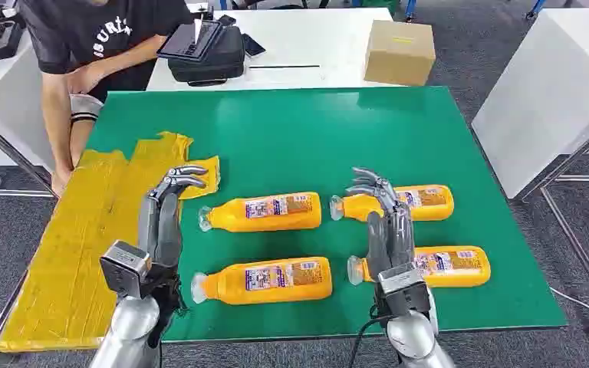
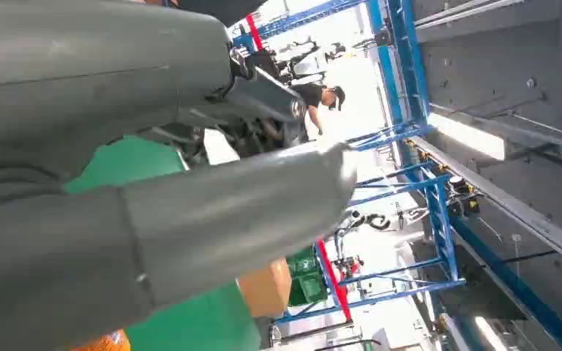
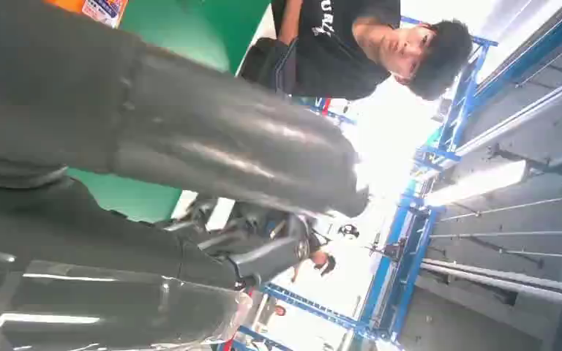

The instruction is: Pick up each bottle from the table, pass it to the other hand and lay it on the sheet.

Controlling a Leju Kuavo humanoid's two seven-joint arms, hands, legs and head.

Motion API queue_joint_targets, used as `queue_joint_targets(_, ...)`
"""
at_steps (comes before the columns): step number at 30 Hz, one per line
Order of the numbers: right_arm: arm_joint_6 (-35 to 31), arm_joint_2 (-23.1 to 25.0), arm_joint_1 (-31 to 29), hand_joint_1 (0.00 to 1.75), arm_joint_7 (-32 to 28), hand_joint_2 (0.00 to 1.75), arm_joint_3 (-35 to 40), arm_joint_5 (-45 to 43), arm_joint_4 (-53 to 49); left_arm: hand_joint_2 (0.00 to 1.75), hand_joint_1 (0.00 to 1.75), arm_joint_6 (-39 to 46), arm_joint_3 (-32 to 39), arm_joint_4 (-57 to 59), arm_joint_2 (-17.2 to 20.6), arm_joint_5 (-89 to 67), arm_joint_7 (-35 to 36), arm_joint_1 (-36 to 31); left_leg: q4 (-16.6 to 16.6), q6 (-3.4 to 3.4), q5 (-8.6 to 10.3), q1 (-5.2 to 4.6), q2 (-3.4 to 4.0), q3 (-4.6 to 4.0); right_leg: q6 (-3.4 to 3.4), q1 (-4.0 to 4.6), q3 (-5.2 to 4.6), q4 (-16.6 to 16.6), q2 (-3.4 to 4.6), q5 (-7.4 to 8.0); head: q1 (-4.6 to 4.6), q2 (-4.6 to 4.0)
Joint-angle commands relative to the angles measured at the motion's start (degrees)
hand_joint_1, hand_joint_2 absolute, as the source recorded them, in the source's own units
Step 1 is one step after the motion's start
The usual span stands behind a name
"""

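1. Four orange plastic bottles (image 1: 264,211) lie mid-frame on the green desk (image 1: 291,130); none on the yellow sheet (image 1: 84,230), lower left.
2. Left hand (image 1: 165,218) and right hand (image 1: 387,222) hover spread, holding nothing; all transfers remain.

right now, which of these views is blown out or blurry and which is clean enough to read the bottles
Head view: even light, sharp; all four bottles on the green mat read clearly, labels too small to read. Left wrist view: the left hand is close and soft, the bright hall behind is washed out. Right wrist view: glare streaks on the right hand, white overexposed background.
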Motion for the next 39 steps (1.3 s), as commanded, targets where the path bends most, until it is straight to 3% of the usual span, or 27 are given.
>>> queue_joint_targets(1, 0.54, 3.39, 10.37, 1.75, -3.71, 0.00, -5.03, 0.99, 6.84, 0.00, 1.75, 3.52, 5.24, 14.43, -0.11, 2.09, -7.51, 7.38, -0.03, -0.06, -0.02, 0.02, 0.08, 0.10, -0.22, 0.05, 0.10, -0.05, -0.01, 0.00, 0.02, 0.00)
queue_joint_targets(14, 1.75, 3.64, 9.88, 1.75, -2.12, 0.00, -5.45, 1.80, 5.19, 0.00, 1.75, 2.57, 5.44, 11.56, -0.66, 0.82, -5.18, 6.95, -0.14, -0.05, -0.08, 0.03, 0.05, 0.26, -0.27, 0.07, 0.27, -0.19, -0.05, -0.04, 0.02, 0.00)
queue_joint_targets(15, 1.77, 3.60, 10.00, 1.68, -2.03, 0.00, -5.47, 1.97, 5.04, 0.00, 1.75, 2.60, 5.49, 11.54, -0.72, 0.71, -5.02, 6.96, -0.15, -0.04, -0.04, 0.02, 0.03, 0.25, -0.21, 0.05, 0.26, -0.20, -0.06, -0.02, 0.00, 0.00)
queue_joint_targets(16, 1.63, 3.65, 10.21, 0.19, -1.90, 0.00, -5.60, 2.18, 4.82, 0.00, 1.26, 2.78, 5.59, 11.55, -0.79, 0.50, -4.61, 6.95, -0.11, -0.02, -0.03, 0.00, 0.00, 0.15, -0.16, 0.03, 0.17, -0.14, -0.07, -0.01, 0.02, 0.00)
queue_joint_targets(17, 1.25, 3.72, 10.32, 0.00, -1.78, 0.00, -5.68, 2.52, 4.67, 0.00, 0.00, 3.00, 5.65, 11.56, -0.88, 0.31, -4.37, 6.93, -0.14, -0.04, -0.03, 0.01, -0.01, 0.21, -0.24, 0.05, 0.24, -0.19, -0.11, -0.02, 0.02, 0.00)
queue_joint_targets(24, -1.89, 4.03, 8.99, 0.00, -0.58, 0.00, -5.65, 5.93, 3.42, 0.00, 0.00, 3.73, 5.58, 11.97, -1.22, -0.67, -3.45, 6.08, -0.07, -0.02, -0.03, 0.00, 0.00, 0.09, -0.17, 0.03, 0.10, -0.12, -0.08, 0.00, 0.02, 0.00)
queue_joint_targets(39, -10.46, -1.39, 8.15, 0.00, 0.09, 0.00, -3.75, 15.10, -0.56, 0.00, 0.00, 4.98, 5.47, 12.10, -1.05, -2.33, -3.59, 6.41, -0.05, -0.01, -0.04, -0.03, 0.01, 0.09, -0.17, 0.01, 0.10, -0.11, -0.07, -0.01, 0.02, 0.00)
